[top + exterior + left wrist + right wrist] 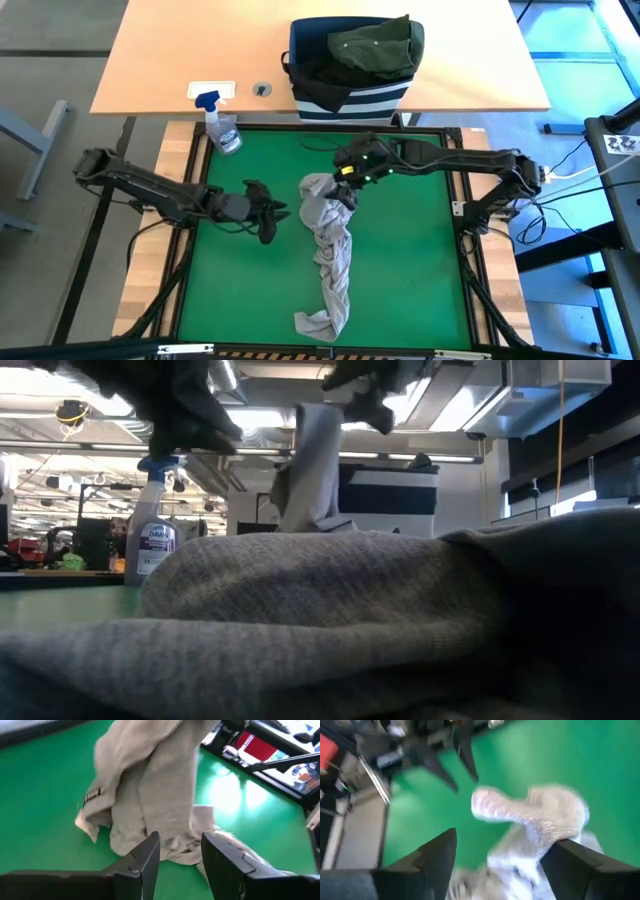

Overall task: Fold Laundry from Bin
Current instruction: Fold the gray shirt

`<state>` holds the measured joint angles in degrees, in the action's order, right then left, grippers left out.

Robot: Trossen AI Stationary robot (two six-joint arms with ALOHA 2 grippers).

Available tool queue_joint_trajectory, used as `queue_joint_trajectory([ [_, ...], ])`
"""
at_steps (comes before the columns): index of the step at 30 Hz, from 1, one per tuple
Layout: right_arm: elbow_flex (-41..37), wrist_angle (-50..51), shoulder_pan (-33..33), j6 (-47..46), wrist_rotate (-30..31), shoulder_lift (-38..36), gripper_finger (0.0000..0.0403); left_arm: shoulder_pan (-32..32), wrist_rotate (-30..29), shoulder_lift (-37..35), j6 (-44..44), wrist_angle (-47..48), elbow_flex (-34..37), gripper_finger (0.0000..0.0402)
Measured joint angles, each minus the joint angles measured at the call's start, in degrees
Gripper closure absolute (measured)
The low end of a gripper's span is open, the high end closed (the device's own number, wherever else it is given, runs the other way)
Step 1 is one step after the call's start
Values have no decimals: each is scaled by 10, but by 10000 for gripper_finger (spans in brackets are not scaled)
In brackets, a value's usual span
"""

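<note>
So the light grey soft cloth garment (327,250) is out on the green mat (400,270), strung out in a long rumpled strip from about the middle of the mat down toward 6 o'clock, with its top end bunched up right under the right gripper (345,192). That gripper's fingers are spread wide in the right wrist view, with the cloth sagging between them rather than pinched, so I'd say it has let go and the bunch is just slumping where it was dropped. The left gripper (272,222) sits just beside the grey heap at 9 o'clock, jaws parted with nothing between them, pointed straight at the fabric, probably lining up to grab an edge so the piece can be spread flat. The navy fabric bin with white stripes (352,95) stands off the mat at 12 o'clock on the light wooden table (160,60), and it's not empty: a dark olive green garment (378,48) is piled on top, with something black (315,70) underneath it. A clear spray bottle with a blue nozzle (222,128) stands at 10 o'clock, not involved.
</note>
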<state>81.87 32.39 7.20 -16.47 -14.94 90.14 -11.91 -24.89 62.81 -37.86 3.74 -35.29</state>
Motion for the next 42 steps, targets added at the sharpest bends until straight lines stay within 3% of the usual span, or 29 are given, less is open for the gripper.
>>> queue_joint_trajectory([
  [2,0,41,-1,2,6,-6,125,22,28,15,-6,-15,6,250],
  [6,-3,111,-2,19,78,-5,123,65,88,64,-5,-51,7,228],
  [9,-23,135,-4,19,128,0,123,80,127,107,-4,-105,7,218],
  [12,-43,131,-8,3,138,1,123,79,164,145,-1,-159,6,217],
  [21,-108,-58,-48,-43,143,23,123,90,119,261,29,-257,6,223],
  [25,-109,-60,-52,-45,153,27,123,102,119,315,57,-316,6,228],
  [28,-109,-50,-53,-45,155,22,123,107,121,335,78,-329,3,262],
  [30,-97,-39,-53,-39,159,19,123,110,139,336,83,-324,4,305],
  [34,-47,83,-53,-13,161,2,123,122,263,291,65,-326,0,389],
  [37,-26,166,-54,3,182,-25,123,114,280,213,61,-292,-6,392],
  [42,-43,154,-54,18,251,-56,123,91,272,56,50,-96,-4,399],
])
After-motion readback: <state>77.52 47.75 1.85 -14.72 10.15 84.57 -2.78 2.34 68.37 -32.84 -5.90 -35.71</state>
